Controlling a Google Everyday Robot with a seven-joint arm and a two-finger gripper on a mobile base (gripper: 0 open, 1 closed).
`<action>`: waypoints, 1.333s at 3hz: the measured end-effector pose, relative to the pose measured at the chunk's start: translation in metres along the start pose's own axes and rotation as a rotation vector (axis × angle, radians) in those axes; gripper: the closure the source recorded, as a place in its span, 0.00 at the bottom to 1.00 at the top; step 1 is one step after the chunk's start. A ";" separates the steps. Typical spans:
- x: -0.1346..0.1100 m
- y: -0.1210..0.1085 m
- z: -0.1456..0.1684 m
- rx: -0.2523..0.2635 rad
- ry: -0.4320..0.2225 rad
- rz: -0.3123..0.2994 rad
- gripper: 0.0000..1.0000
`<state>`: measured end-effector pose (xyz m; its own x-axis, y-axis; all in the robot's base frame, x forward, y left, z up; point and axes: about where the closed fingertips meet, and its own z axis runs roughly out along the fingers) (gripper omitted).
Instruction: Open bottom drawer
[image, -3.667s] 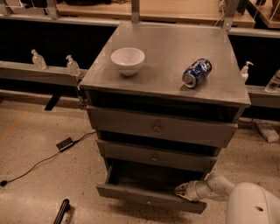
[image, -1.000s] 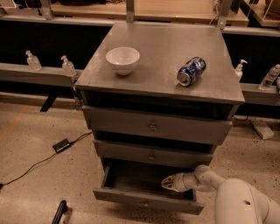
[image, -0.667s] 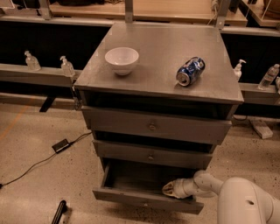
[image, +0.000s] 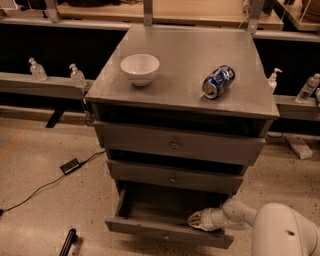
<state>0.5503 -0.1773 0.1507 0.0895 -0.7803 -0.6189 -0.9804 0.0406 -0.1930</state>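
The grey cabinet has three drawers. Its bottom drawer is pulled out, showing a dark, empty box interior, and its front panel sits low at the frame's bottom edge. My gripper reaches in from the lower right on a white arm, with its tip inside the drawer, just behind the front panel's right half. The middle drawer and top drawer are shut.
A white bowl and a blue can lying on its side rest on the cabinet top. A black adapter with cable lies on the floor at left. Bottles stand on side ledges. My white base fills the lower right corner.
The drawer has come a little farther out, and the gripper has shifted slightly along the inside of the drawer front. The view has shifted slightly.
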 end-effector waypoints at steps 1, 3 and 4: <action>0.000 0.000 0.000 0.000 0.000 0.000 1.00; 0.004 0.026 -0.012 -0.023 0.004 0.040 1.00; 0.010 0.060 -0.022 -0.064 0.007 0.105 1.00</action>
<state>0.4880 -0.1963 0.1502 -0.0153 -0.7783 -0.6277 -0.9935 0.0828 -0.0784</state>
